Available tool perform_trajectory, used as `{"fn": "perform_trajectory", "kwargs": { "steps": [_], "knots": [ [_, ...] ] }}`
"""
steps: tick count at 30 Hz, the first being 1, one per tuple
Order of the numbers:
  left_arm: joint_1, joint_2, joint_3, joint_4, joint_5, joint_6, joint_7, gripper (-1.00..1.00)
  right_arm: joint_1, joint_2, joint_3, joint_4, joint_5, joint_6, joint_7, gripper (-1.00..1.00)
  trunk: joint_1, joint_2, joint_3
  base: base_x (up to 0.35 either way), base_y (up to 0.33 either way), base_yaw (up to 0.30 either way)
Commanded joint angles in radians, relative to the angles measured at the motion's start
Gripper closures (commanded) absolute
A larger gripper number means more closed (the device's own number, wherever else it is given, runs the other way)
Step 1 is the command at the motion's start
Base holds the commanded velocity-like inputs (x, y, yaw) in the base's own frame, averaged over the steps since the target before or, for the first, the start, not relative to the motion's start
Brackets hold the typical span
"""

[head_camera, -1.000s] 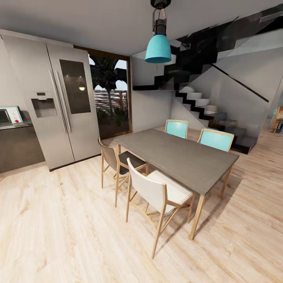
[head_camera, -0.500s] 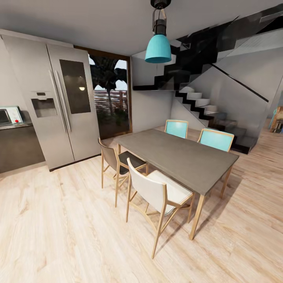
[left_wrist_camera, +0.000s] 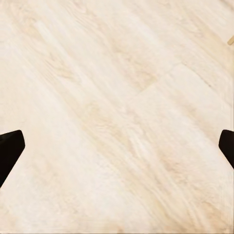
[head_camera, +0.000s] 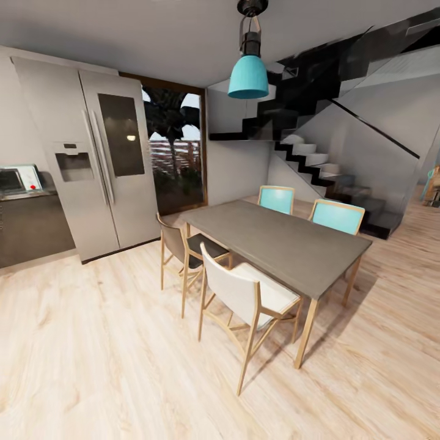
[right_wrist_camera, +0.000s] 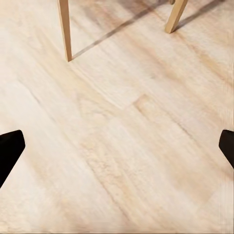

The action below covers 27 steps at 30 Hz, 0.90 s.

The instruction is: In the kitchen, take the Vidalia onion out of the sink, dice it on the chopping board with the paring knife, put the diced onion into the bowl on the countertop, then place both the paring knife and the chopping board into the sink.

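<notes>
Both tools hang spread wide over pale wood floor (left_wrist_camera: 117, 117), holding nothing: left tool (left_wrist_camera: 117, 146) and right tool (right_wrist_camera: 117, 146), dark fingertips (left_wrist_camera: 9, 146) at the frame edges. At centre I see a grey rectangular dining table (head_camera: 275, 241) with wood-framed chairs (head_camera: 244, 299); a steel double-door refrigerator (head_camera: 91, 159) stands upper left, the glossy grey countertop (head_camera: 24, 195) at far left edge.

Left wrist view: left gripper (left_wrist_camera: 117, 146) shows two fingertips (left_wrist_camera: 9, 151), flat matte black, wedge-shaped with angled edges. No markings, screws or cables visible.

Right wrist view: right gripper (right_wrist_camera: 117, 146), same black tapered fingertips (right_wrist_camera: 9, 150), plain surfaces.
</notes>
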Motion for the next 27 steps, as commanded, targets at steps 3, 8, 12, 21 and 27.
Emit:
{"fn": "perform_trajectory", "kwargs": {
  "steps": [3, 8, 12, 21, 27],
  "knots": [
    [0.0, -0.001, 0.0, 0.001, 0.001, -0.001, 0.0, -1.0, 0.0, 0.0, 0.0, 0.0, 0.001, -0.002, -0.003, -1.0, -0.001, 0.0, -0.001, -0.315, 0.0, 0.187],
    [0.0, -0.001, 0.0, 0.008, 0.001, -0.003, -0.001, -1.0, 0.0, 0.001, 0.0, 0.0, 0.001, -0.002, -0.004, -1.0, -0.001, 0.0, -0.001, -0.184, 0.0, 0.232],
    [0.0, 0.0, 0.0, 0.01, 0.0, -0.004, -0.001, -1.0, 0.0, 0.0, 0.0, 0.0, 0.001, -0.002, -0.004, -1.0, -0.001, 0.0, -0.001, -0.026, 0.0, 0.245],
    [0.0, 0.001, 0.001, 0.01, 0.0, -0.004, -0.001, -1.0, 0.0, 0.001, 0.0, 0.001, 0.001, -0.002, -0.004, -1.0, -0.001, 0.0, -0.001, -0.003, 0.0, 0.247],
    [0.0, 0.001, 0.001, 0.01, 0.0, -0.003, 0.0, -1.0, 0.0, 0.001, 0.0, 0.001, 0.001, -0.002, -0.004, -1.0, -0.001, 0.0, -0.001, 0.0, 0.0, 0.247]
  ]
}}
